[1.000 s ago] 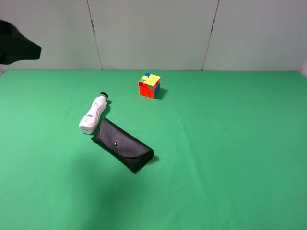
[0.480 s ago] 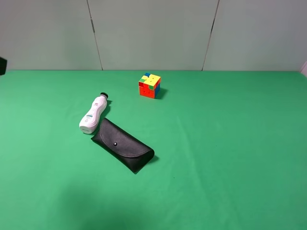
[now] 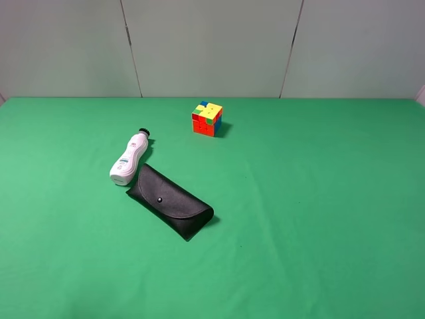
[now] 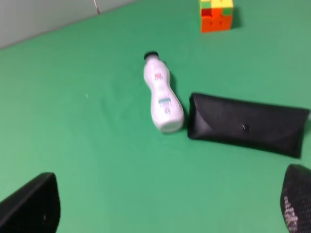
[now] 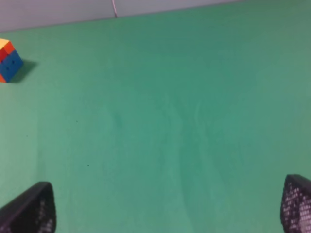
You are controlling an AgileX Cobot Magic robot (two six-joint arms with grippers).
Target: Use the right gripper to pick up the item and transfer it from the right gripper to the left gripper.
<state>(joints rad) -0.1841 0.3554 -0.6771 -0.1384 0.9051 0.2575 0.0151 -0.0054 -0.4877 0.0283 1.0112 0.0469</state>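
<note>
Both grippers' fingers (image 4: pixel 30 206) spread wide, raised above table, item (image 3: pixel 129 158) lying untouched

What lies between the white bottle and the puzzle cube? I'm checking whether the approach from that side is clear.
Only bare green cloth. In the exterior high view nothing sits between the bottle and the cube; the glasses case lies on the bottle's other side.

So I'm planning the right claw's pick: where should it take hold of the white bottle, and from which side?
Probably at the narrow waist of the bottle, coming straight down from above with the fingers across its width. It lies flat on the table, cap pointing away toward the back wall, and its base nearly touches the case, so a low approach from that side looks blocked.
</note>
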